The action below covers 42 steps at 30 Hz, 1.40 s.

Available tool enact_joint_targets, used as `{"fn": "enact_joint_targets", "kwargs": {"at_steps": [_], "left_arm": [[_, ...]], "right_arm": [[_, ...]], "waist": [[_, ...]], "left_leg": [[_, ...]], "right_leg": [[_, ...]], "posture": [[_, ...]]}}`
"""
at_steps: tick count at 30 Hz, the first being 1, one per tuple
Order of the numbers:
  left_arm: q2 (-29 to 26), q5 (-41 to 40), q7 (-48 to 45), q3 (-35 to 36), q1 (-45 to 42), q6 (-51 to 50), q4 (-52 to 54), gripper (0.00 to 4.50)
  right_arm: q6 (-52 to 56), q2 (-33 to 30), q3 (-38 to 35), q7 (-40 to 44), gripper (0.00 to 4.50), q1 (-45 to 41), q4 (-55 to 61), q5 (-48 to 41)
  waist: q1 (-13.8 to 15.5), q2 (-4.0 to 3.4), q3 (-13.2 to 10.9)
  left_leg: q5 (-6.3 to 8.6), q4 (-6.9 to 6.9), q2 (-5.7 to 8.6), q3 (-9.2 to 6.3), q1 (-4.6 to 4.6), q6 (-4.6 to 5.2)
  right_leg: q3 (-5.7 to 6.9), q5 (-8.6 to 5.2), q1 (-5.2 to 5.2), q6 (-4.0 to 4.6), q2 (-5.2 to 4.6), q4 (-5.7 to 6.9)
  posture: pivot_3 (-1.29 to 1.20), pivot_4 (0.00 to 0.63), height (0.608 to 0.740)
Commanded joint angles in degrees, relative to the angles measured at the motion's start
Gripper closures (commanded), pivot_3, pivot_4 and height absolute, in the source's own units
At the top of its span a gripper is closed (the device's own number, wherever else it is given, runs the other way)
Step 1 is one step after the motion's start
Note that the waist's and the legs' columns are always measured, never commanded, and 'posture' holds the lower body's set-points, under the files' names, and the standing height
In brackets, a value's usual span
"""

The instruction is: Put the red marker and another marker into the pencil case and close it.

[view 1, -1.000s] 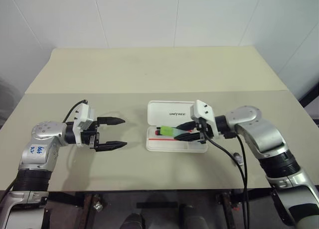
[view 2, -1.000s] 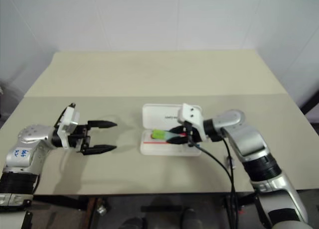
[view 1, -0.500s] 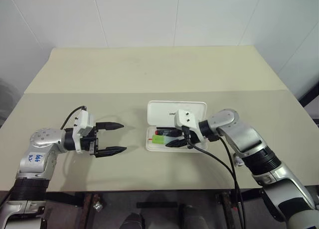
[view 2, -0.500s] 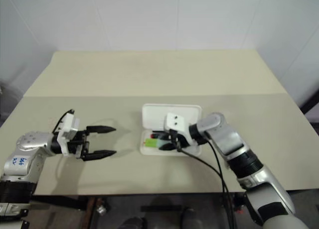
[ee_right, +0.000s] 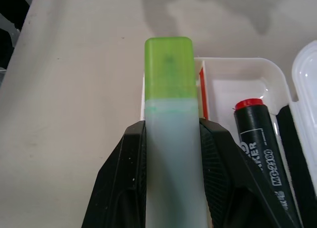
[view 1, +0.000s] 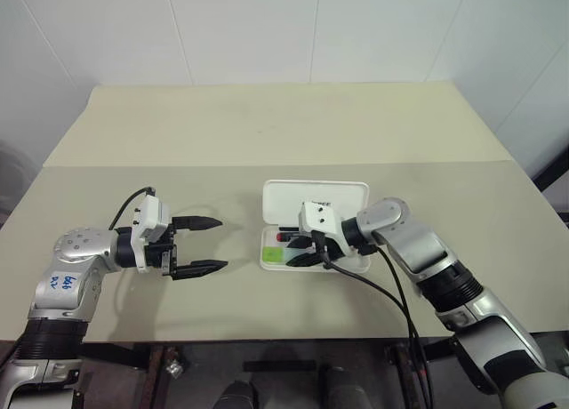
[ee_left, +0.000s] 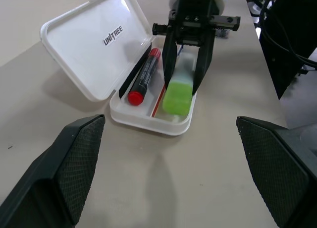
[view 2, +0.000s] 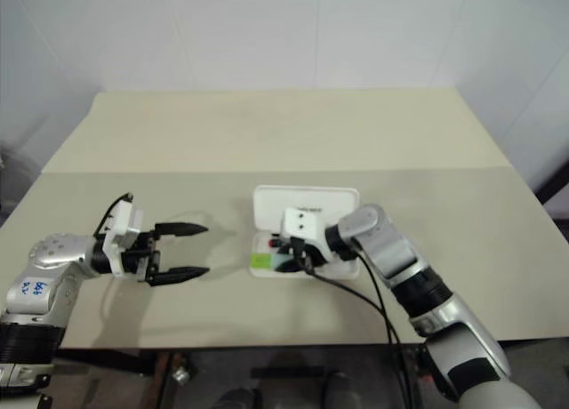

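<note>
Right gripper (ee_left: 187, 84) clamps the green marker (ee_left: 177, 91) over the open case (ee_left: 148, 120), its green end above the tray's left end. Red marker (ee_left: 144, 77) lies inside the tray. Left gripper (view 1: 206, 244) hovers fully spread, well left of the case.

Red marker (ee_left: 144, 77) lies inside the pencil case (ee_left: 99, 44), on the table (view 1: 267, 133)

case: white pencil case (ee_left: 99, 44) lies open on the table (ee_left: 173, 178), lid tipped back
red marker: red marker (ee_left: 144, 77) already lying inside
green one: light-green marker (ee_left: 179, 88) clamped in the right gripper (ee_left: 184, 84), low over the tray
own fingers: left gripper's fingers (ee_left: 69, 163) spread wide, short of the case
</note>
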State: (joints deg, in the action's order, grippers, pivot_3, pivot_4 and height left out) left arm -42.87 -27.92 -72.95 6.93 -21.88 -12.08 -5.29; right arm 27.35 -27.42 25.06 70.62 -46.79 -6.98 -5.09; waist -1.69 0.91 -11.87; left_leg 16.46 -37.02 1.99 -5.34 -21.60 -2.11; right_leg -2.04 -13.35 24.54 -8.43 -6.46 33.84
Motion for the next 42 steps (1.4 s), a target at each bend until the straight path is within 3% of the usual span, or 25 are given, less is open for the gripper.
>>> {"fn": "enact_joint_targets", "kwargs": {"at_steps": [1, 6, 15, 16, 23, 31, 42], "left_arm": [[-0.8, -1.1, 0.3, 1.9, 0.3, -0.2, 1.4, 0.0], [-0.8, -1.1, 0.4, 2.1, 0.6, -0.2, 1.6, 0.0], [-0.4, -0.4, 0.1, 1.8, -0.9, 0.2, 0.3, 0.0], [-0.3, -0.4, 0.0, 1.7, -1.1, 0.3, 0.1, 0.0], [0.8, -0.3, -0.2, 0.7, -1.6, 0.3, -0.2, 0.0], [4.0, -0.7, -0.8, -1.9, -3.6, 0.0, 0.9, 0.0], [9.4, -0.7, -2.3, -8.0, -8.0, -1.5, 2.0, 0.0]], "right_arm": [[-2.0, 0.2, 0.0, 0.5, 3.4, -1.4, -0.2, 0.7], [-2.7, -0.5, -0.3, 1.5, 3.4, -1.6, -0.8, 1.2], [-1.9, 0.2, -1.6, 2.0, 0.23, -3.3, 0.4, 0.4], [-1.8, 0.5, -2.0, 1.9, 0.04, -3.6, 0.5, 0.1], [2.0, 0.1, -5.4, 1.5, 0.04, -3.6, 5.2, -4.0], [5.4, -8.0, -14.1, 4.5, 0.04, 10.2, 24.8, -16.8], [10.4, -12.9, -42.6, -14.2, 0.04, 38.7, 39.1, -22.7]], "waist": [[0.0, 0.0, 0.0], [0.0, 0.0, 0.0], [0.0, 0.0, 0.0], [-0.1, 0.0, 0.0], [0.0, 0.0, 0.0], [0.4, 0.02, 0.0], [1.3, 0.05, 0.0]], "left_leg": [[0.0, 0.0, 0.0, 0.0, 0.0, 0.0], [0.0, -0.01, 0.0, 0.0, 0.0, 0.0], [0.0, 0.0, 0.0, 0.0, 0.0, 0.0], [0.0, 0.0, 0.0, 0.0, 0.0, 0.0], [0.0, 0.01, 0.0, -0.01, 0.0, 0.0], [0.08, 0.0, 0.04, -0.05, -0.09, 0.06], [0.07, -0.08, 0.04, -0.01, -0.06, 0.05]], "right_leg": [[0.0, 0.0, 0.0, 0.0, 0.0, 0.0], [0.0, 0.0, 0.0, 0.0, 0.0, 0.0], [0.0, 0.0, 0.0, 0.0, 0.0, 0.0], [0.0, 0.0, 0.0, 0.0, 0.0, 0.0], [0.0, 0.0, 0.0, 0.0, -0.01, 0.0], [0.08, 0.0, -0.05, -0.01, -0.06, -0.11], [0.04, 0.0, -0.09, 0.0, -0.05, -0.25]], "posture": [[0.0, 0.15, 0.74], [0.0, 0.15, 0.74], [0.0, 0.15, 0.74], [0.0, 0.15, 0.74], [0.0, 0.15, 0.74], [0.0, 0.15, 0.74], [0.0, 0.15, 0.74]]}}
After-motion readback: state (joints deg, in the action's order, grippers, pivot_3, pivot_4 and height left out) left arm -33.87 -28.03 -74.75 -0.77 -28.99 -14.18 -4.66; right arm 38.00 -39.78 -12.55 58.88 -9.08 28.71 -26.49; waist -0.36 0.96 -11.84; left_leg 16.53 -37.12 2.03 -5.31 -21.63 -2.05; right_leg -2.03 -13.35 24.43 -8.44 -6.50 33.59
